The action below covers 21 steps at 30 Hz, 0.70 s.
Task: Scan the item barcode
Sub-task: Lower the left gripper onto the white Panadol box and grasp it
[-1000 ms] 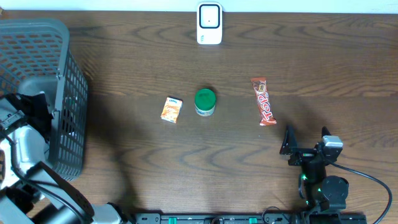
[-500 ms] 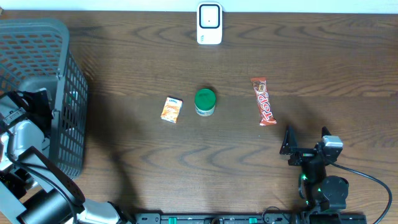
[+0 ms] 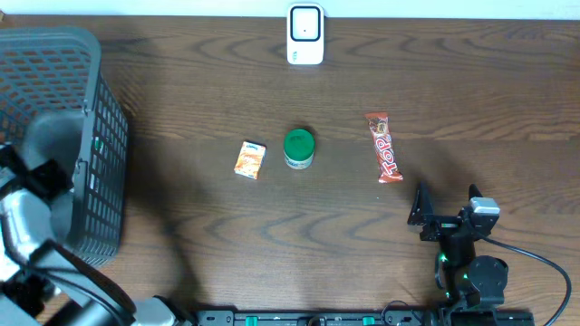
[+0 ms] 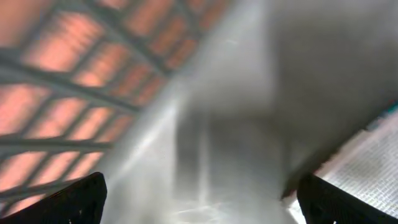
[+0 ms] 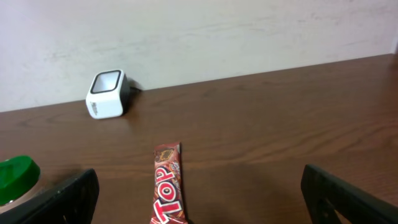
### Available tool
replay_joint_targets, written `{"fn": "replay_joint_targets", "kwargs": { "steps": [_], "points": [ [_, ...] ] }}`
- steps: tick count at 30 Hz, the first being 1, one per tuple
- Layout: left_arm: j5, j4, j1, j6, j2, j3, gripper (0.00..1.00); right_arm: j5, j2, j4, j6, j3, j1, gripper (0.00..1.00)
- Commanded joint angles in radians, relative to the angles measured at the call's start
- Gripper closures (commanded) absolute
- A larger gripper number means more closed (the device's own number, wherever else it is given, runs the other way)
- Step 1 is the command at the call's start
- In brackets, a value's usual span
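Observation:
Three items lie mid-table: a small orange box (image 3: 250, 159), a green-lidded jar (image 3: 299, 148) (image 5: 15, 177) and a red "Top" candy bar (image 3: 384, 148) (image 5: 168, 186). The white scanner (image 3: 305, 34) (image 5: 107, 94) stands at the far edge. My right gripper (image 3: 446, 204) (image 5: 202, 196) is open just in front of the candy bar, holding nothing. My left gripper (image 3: 43, 177) (image 4: 199, 196) is open at the grey mesh basket (image 3: 91, 81), facing a blurred smooth grey surface (image 4: 236, 112) with nothing between its fingers.
The basket fills the table's left side, and a grey rounded thing (image 3: 54, 136) shows inside it. Orange-lit mesh (image 4: 74, 68) fills the left wrist view's upper left. A pale wall (image 5: 199, 31) rises behind the scanner.
My left gripper has drawn back toward the front-left, uncovering more of the grey thing in the basket. The right arm and the table items have not moved.

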Motion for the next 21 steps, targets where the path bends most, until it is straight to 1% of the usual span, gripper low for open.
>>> {"fn": "replay_joint_targets", "kwargs": {
  "steps": [1, 2, 6, 8, 12, 17, 19, 21],
  "points": [
    [0.055, -0.016, -0.001, 0.029, -0.03, -0.012, 0.02, 0.002, -0.005, -0.004, -0.007, -0.001, 0.011, 0.01],
    [0.121, -0.025, -0.001, 0.066, -0.031, -0.012, 0.02, 0.002, -0.005, -0.004, -0.007, -0.001, 0.011, 0.01],
    [0.314, -0.026, -0.002, 0.127, -0.031, -0.012, 0.02, 0.002, -0.005, -0.004, -0.007, -0.001, 0.011, 0.01],
    [0.346, -0.024, -0.005, 0.148, -0.031, -0.012, 0.02, 0.002, -0.005, -0.004, -0.007, -0.001, 0.011, 0.01],
    [0.344, -0.022, -0.024, 0.224, -0.027, -0.012, 0.02, 0.002, -0.005, -0.004, -0.007, -0.001, 0.011, 0.01],
    [0.372, 0.003, -0.112, 0.231, 0.002, -0.012, 0.02, 0.002, -0.005, -0.004, -0.007, -0.001, 0.011, 0.01],
    [0.331, 0.008, -0.163, 0.245, 0.018, -0.012, 0.02, 0.002, -0.005, -0.004, -0.007, -0.001, 0.011, 0.01],
    [0.238, 0.01, -0.211, 0.251, 0.035, -0.012, 0.02, 0.002, -0.005, -0.004, -0.007, -0.001, 0.011, 0.01]
  ]
}}
